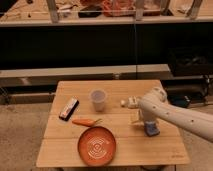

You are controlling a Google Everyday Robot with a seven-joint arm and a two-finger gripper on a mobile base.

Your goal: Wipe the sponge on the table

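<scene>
The light wooden table [115, 90] fills the middle of the camera view. The small blue sponge [153, 131] lies on its right side, toward the front edge. My white arm comes in from the right. It bends down so that the gripper [146, 124] sits right on top of the sponge and covers its upper left part. The gripper is open and does not grip the sponge.
A white oblong device [131, 103] lies just behind the arm. A clear cup [98, 100] stands mid-table, with a black-and-silver bar [68, 108] at the left. A carrot [85, 121] and an orange plate [96, 145] lie near the front. A dark bench [100, 75] runs behind.
</scene>
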